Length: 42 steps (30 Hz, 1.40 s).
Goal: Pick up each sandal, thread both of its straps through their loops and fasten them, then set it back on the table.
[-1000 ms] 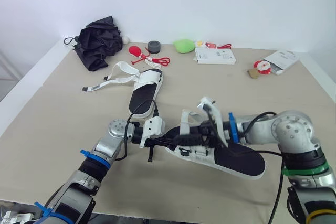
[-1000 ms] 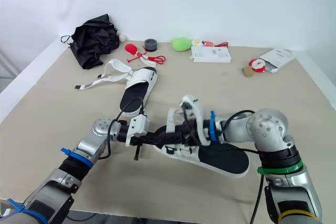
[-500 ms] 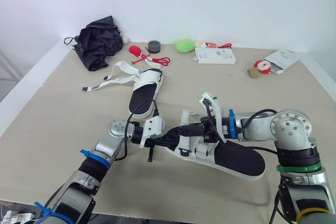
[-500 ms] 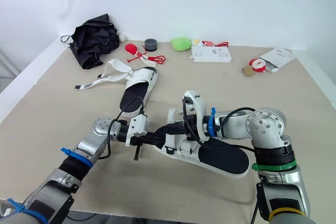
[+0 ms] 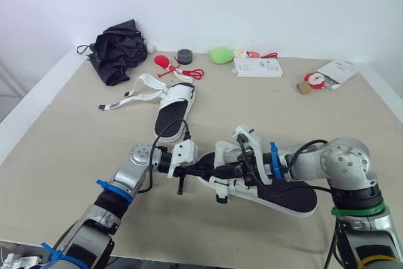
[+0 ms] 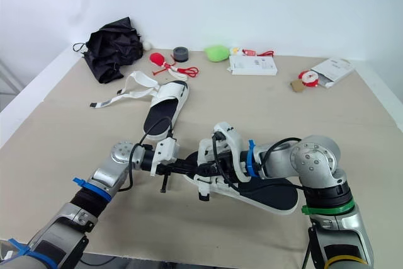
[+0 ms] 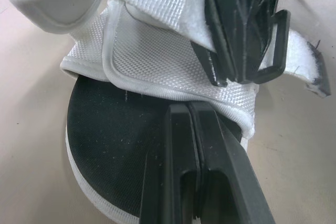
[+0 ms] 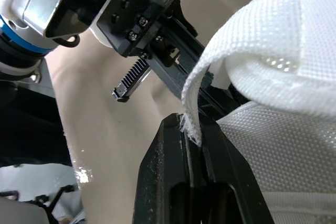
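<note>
The near sandal [image 5: 280, 193], black-soled with white mesh straps, lies on the table in front of me. My left gripper [image 5: 211, 169] is shut, pinching the white edge of its front upper [image 7: 157, 77]. My right gripper [image 5: 223, 172] comes in from the right, meets it tip to tip, and is shut on a white strap [image 8: 190, 109] short of its end. That strap arches up over the sandal [image 5: 228, 150]. The second sandal [image 5: 174, 109] lies farther back, with its straps [image 5: 129, 98] undone and spread out to the left.
Along the back edge lie a crumpled black umbrella [image 5: 117, 48], a red object [image 5: 162, 61], a dark tape roll [image 5: 185, 55], a green lump [image 5: 221, 55], a white box [image 5: 257, 66] and a white packet [image 5: 337, 71]. Bare tabletop [image 5: 75, 137] lies to the left.
My right gripper has shut on the strap short of its end and moved left and down toward the left gripper. The left gripper has held still on the sandal.
</note>
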Tool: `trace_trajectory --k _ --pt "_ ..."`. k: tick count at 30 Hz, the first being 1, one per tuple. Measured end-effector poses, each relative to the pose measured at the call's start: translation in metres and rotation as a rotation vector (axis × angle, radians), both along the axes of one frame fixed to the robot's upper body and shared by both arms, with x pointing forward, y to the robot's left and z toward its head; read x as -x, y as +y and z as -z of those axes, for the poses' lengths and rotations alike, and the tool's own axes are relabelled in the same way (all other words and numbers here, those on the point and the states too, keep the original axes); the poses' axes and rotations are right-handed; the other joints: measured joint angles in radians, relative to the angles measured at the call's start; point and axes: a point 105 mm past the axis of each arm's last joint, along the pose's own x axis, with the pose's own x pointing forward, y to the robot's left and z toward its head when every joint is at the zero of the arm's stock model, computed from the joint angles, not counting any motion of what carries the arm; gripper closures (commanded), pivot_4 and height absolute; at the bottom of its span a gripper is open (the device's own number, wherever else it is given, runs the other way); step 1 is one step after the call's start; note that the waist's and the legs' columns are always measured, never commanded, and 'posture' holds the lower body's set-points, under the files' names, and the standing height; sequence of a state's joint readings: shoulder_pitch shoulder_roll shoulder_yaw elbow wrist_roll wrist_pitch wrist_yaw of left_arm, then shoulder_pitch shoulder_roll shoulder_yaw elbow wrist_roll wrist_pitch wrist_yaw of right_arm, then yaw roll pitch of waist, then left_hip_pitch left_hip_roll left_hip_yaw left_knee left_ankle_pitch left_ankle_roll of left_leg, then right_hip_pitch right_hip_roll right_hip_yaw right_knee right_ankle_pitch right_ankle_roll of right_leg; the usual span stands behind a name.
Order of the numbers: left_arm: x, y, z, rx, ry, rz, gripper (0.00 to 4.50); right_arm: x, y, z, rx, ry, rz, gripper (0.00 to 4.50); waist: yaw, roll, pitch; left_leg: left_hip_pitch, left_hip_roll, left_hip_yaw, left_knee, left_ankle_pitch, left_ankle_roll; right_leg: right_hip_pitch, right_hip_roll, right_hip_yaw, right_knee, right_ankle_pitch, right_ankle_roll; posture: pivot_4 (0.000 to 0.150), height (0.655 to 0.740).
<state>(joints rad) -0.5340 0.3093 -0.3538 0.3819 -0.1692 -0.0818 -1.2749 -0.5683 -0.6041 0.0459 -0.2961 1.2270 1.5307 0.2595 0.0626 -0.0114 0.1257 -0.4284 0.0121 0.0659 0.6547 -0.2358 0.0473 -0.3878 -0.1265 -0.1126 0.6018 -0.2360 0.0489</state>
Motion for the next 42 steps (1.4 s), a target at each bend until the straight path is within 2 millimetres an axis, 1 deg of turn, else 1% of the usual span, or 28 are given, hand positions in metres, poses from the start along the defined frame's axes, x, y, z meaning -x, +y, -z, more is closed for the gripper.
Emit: trace_trajectory --k 5,6,7,8,9,10,11,12,14,15,16,17,18,20,23,24,25,26,27,28,29,30,31,32,33,35,38,42 --pt "0.000 0.000 0.000 0.000 0.001 0.000 4.50 0.002 0.000 0.000 -0.013 -0.011 -0.005 4.48 0.000 -0.002 -0.001 0.000 0.000 0.000 0.000 0.000 0.000 0.000 0.000 0.000 0.000 0.000 0.000 0.150 0.7400" --pt "0.000 0.000 0.000 0.000 0.001 0.000 4.50 0.002 0.000 0.000 -0.021 -0.015 -0.007 3.66 0.000 -0.002 -0.001 0.000 0.000 0.000 0.000 0.000 0.000 0.000 0.000 0.000 0.000 0.000 0.000 0.150 0.7400" --pt "0.000 0.000 0.000 0.000 0.001 0.001 4.50 0.004 0.000 -0.001 -0.028 -0.014 -0.017 3.59 0.000 -0.002 -0.001 0.000 0.000 0.000 0.000 0.000 0.000 0.000 0.000 0.000 0.000 0.000 0.001 0.150 0.7400" --pt "0.000 0.000 0.000 0.000 0.001 0.000 4.50 0.006 0.000 0.000 -0.032 -0.012 -0.022 3.31 0.000 -0.002 -0.001 0.000 0.000 0.000 0.000 0.000 0.000 0.000 0.000 0.000 0.000 0.000 0.001 0.150 0.7400" --pt "0.000 0.000 0.000 0.000 0.001 0.000 4.50 0.009 0.000 -0.002 -0.035 -0.024 -0.041 2.90 0.000 -0.001 -0.001 0.000 0.000 0.000 0.000 0.000 0.000 0.000 0.000 0.000 0.000 0.000 0.001 0.150 0.7400" --pt "0.000 0.000 0.000 0.000 0.001 0.000 4.50 0.012 0.000 -0.004 -0.033 -0.031 -0.056 2.73 0.000 -0.001 -0.001 0.000 0.000 0.000 0.000 0.000 0.000 0.000 0.000 0.000 0.000 0.000 0.001 0.150 0.7400" --pt "0.000 0.000 0.000 0.000 0.000 0.000 4.50 0.012 0.000 -0.004 -0.033 -0.030 -0.059 2.35 0.000 -0.001 -0.001 0.000 0.000 0.000 0.000 0.000 0.000 0.000 0.000 0.000 0.000 0.000 0.000 0.150 0.7400" --pt "0.000 0.000 0.000 0.001 -0.001 -0.001 4.50 0.018 0.000 -0.007 -0.045 -0.016 -0.094 2.00 0.000 0.000 0.000 0.000 0.000 0.000 0.000 0.000 0.000 0.000 0.000 0.000 0.000 0.000 0.000 0.150 0.7400" --pt "0.000 0.000 -0.001 0.001 -0.002 0.001 4.50 0.020 -0.002 -0.011 -0.055 -0.016 -0.105 2.00 0.000 0.000 0.001 0.000 0.000 0.000 0.000 0.000 0.000 0.000 0.000 0.000 0.000 0.000 0.000 0.150 0.7400" --pt "0.000 -0.002 -0.001 0.005 -0.003 0.003 4.50 0.021 -0.010 -0.017 -0.052 -0.030 -0.107 2.00 0.002 0.002 0.003 -0.002 0.000 0.000 0.000 0.000 0.000 -0.001 -0.001 0.000 -0.001 0.000 0.001 0.150 0.7400" --pt "0.000 -0.002 -0.001 0.005 -0.003 0.004 4.50 0.021 -0.016 -0.022 -0.043 -0.047 -0.100 2.00 0.002 0.002 0.003 -0.002 -0.001 0.000 0.000 0.000 0.000 -0.001 -0.001 0.000 -0.001 0.000 0.001 0.150 0.7400" --pt "0.000 -0.002 -0.001 0.004 -0.002 0.007 4.50 0.021 -0.027 -0.030 -0.030 -0.084 -0.086 2.00 0.002 0.002 0.003 -0.002 -0.001 0.000 0.000 0.000 0.000 -0.001 -0.001 0.000 -0.002 0.000 0.001 0.150 0.7400" --pt "0.000 -0.002 -0.001 0.003 -0.002 0.008 4.50 0.022 -0.033 -0.037 -0.027 -0.110 -0.077 2.00 0.002 0.002 0.003 -0.002 -0.001 0.000 0.000 0.000 0.000 -0.001 0.000 0.000 -0.002 0.000 0.002 0.150 0.7400" --pt "0.000 -0.002 -0.001 0.004 -0.002 0.009 4.50 0.026 -0.038 -0.042 -0.029 -0.137 -0.083 2.00 0.002 0.002 0.003 -0.002 -0.001 -0.001 0.000 0.000 0.000 -0.001 0.000 -0.001 -0.002 0.000 0.002 0.150 0.7400" --pt "0.000 -0.002 -0.002 0.005 -0.002 0.011 4.50 0.038 -0.046 -0.044 -0.020 -0.144 -0.101 2.00 0.003 0.001 0.003 -0.003 0.000 -0.001 0.000 0.000 0.000 -0.001 -0.001 -0.001 -0.002 0.000 0.002 0.150 0.7400" --pt "0.000 -0.002 -0.001 0.005 -0.001 0.011 4.50 0.039 -0.047 -0.044 -0.019 -0.144 -0.103 2.00 0.004 0.001 0.003 -0.003 -0.001 -0.001 0.000 0.000 0.000 -0.001 -0.001 -0.001 -0.002 0.000 0.002 0.150 0.7400" --pt "0.001 -0.004 -0.001 0.006 0.000 0.015 4.50 0.053 -0.051 -0.042 -0.004 -0.143 -0.120 2.00 0.006 0.001 0.003 -0.003 -0.001 -0.001 0.000 0.000 0.000 0.000 -0.001 -0.002 -0.003 0.000 0.003 0.150 0.7400" --pt "0.001 -0.002 -0.001 0.002 0.000 0.017 4.50 0.068 -0.049 -0.035 0.009 -0.115 -0.161 2.00 0.004 -0.001 0.003 -0.002 0.000 -0.001 0.000 -0.001 -0.001 0.000 -0.001 -0.002 -0.003 0.000 0.004 0.150 0.7400" --pt "0.000 -0.002 -0.001 0.002 0.003 0.014 4.50 0.077 -0.044 -0.028 0.007 -0.096 -0.189 2.00 0.002 -0.001 0.003 -0.002 0.000 -0.001 0.000 -0.001 -0.001 0.000 -0.001 -0.001 -0.003 0.000 0.004 0.150 0.7400" --pt "0.000 -0.002 -0.001 0.002 0.004 0.013 4.50 0.078 -0.043 -0.025 0.008 -0.093 -0.189 2.00 0.002 -0.001 0.003 -0.002 0.000 -0.001 0.000 -0.001 -0.002 0.000 -0.001 -0.001 -0.003 0.000 0.004 0.150 0.7400" --pt "-0.001 -0.003 -0.001 0.002 0.005 0.012 4.50 0.081 -0.040 -0.018 0.003 -0.067 -0.188 2.00 0.002 -0.001 0.004 -0.003 0.000 -0.001 0.000 -0.002 -0.003 0.000 -0.001 -0.001 -0.004 0.000 0.004 0.150 0.7400" --pt "-0.001 -0.003 -0.001 0.003 0.007 0.012 4.50 0.082 -0.039 -0.008 0.015 -0.047 -0.166 2.00 0.003 -0.001 0.004 -0.002 0.000 -0.001 0.000 -0.002 -0.003 0.000 -0.001 0.000 -0.004 0.000 0.004 0.150 0.7400" --pt "-0.002 -0.003 -0.001 0.001 0.009 0.012 4.50 0.081 -0.038 -0.002 0.024 -0.042 -0.146 2.00 0.002 -0.002 0.003 -0.002 0.000 -0.001 0.000 -0.002 -0.003 0.000 -0.001 0.000 -0.004 0.000 0.005 0.150 0.7400" --pt "-0.002 -0.004 -0.001 0.002 0.009 0.015 4.50 0.076 -0.036 0.010 0.047 -0.038 -0.106 2.00 0.003 -0.001 0.004 -0.003 0.000 -0.001 0.000 -0.002 -0.003 0.000 -0.002 0.000 -0.004 0.001 0.005 0.150 0.7400" --pt "-0.002 -0.004 -0.001 0.002 0.011 0.015 4.50 0.074 -0.035 0.011 0.048 -0.040 -0.093 2.00 0.003 0.000 0.004 -0.002 0.000 0.000 0.000 -0.002 -0.003 0.000 -0.002 0.000 -0.004 0.001 0.006 0.150 0.7400" --pt "-0.002 -0.005 -0.001 0.003 0.011 0.019 4.50 0.062 -0.037 0.020 0.061 -0.040 -0.020 2.00 0.003 0.001 0.004 -0.003 0.000 0.000 0.001 -0.001 -0.003 0.000 -0.002 0.000 -0.004 0.001 0.006 0.150 0.7400" --pt "-0.006 -0.004 -0.002 -0.005 0.012 0.023 4.50 0.048 -0.040 0.017 0.076 -0.070 0.028 2.00 0.003 0.001 0.005 -0.003 -0.001 0.000 0.001 0.000 -0.001 0.000 -0.001 0.000 -0.004 0.003 0.005 0.150 0.7400" --pt "-0.008 -0.004 -0.002 -0.007 0.009 0.022 4.50 0.043 -0.040 0.017 0.082 -0.085 0.051 2.00 0.001 0.001 0.005 -0.003 0.000 0.000 0.001 0.000 -0.001 0.000 -0.001 0.000 -0.004 0.004 0.005 0.150 0.7400"
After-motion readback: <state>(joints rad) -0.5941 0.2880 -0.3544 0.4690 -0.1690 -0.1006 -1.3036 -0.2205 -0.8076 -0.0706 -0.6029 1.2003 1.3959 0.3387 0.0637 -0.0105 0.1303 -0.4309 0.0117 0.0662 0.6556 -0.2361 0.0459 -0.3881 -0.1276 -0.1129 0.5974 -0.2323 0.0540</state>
